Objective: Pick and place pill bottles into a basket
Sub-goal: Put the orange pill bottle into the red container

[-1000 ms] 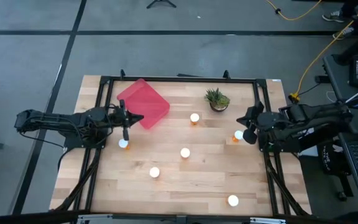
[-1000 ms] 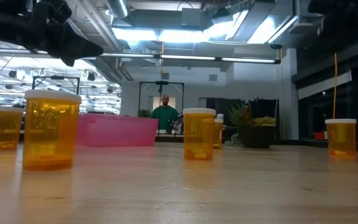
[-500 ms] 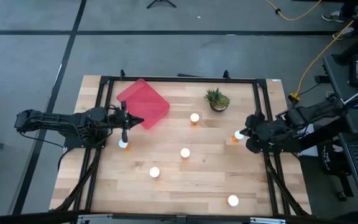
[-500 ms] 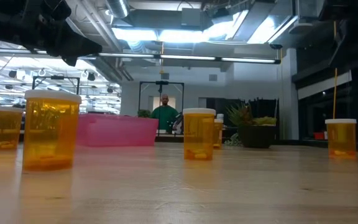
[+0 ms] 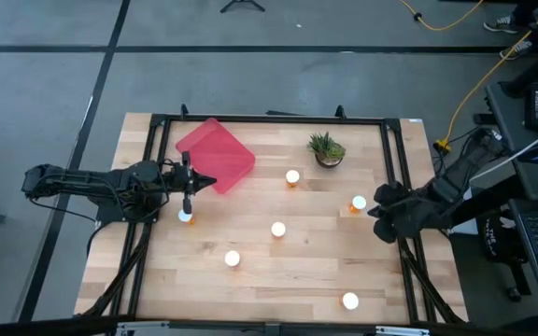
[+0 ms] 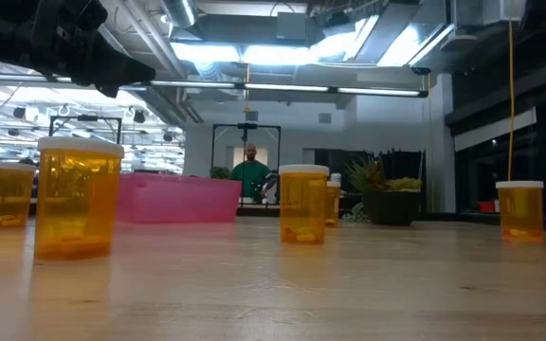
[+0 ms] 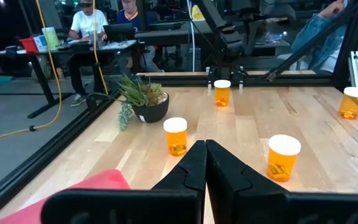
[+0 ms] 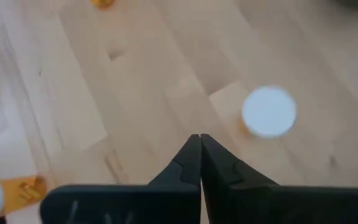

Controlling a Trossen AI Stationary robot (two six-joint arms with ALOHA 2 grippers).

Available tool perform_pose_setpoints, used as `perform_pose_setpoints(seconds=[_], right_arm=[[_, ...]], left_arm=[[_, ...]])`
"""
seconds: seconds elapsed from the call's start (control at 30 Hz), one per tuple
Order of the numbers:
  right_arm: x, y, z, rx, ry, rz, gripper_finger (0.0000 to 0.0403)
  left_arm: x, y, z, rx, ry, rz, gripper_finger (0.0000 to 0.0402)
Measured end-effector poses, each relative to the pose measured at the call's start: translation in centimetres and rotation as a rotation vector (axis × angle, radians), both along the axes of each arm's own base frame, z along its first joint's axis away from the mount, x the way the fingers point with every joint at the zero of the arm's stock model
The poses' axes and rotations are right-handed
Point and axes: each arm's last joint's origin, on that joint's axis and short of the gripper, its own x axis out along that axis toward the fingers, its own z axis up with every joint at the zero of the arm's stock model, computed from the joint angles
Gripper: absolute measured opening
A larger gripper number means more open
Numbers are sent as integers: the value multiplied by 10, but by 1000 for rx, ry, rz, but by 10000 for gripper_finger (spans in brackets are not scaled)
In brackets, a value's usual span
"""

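Several orange pill bottles with white caps stand upright on the wooden table: one near the left arm (image 5: 186,216), others in the middle (image 5: 277,229), (image 5: 292,177), (image 5: 233,259), one near the front (image 5: 349,301) and one at the right (image 5: 359,203). The red basket (image 5: 215,155) sits at the far left. My left gripper (image 5: 210,179) is shut and empty, hovering over the basket's near corner (image 7: 79,190). My right gripper (image 5: 378,211) is shut and empty, above the table just right of the right-hand bottle (image 8: 268,111).
A small potted plant (image 5: 326,149) stands at the far middle, right of the basket. A black frame (image 5: 395,168) runs around the table's edges. The low view shows the bottles (image 6: 77,197), (image 6: 303,204), (image 6: 521,210) and a person in the room behind.
My right gripper has drawn a little toward the table's near edge and right side, away from the right-hand bottle, while its arm has swung and lifted behind it. The bottles and basket have stayed where they were.
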Motion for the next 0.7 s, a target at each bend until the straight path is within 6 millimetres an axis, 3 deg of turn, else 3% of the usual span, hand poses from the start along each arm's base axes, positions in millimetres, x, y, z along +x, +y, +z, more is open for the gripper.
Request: perform_pose_setpoints(seconds=[0.27, 0.7], right_arm=[[-7, 19, -11, -31, 57, -46, 1], [-17, 35, -43, -168, -20, -126, 15]], left_arm=[[0, 0, 0, -1, 0, 0, 2], [0, 0, 0, -2, 0, 1, 2]])
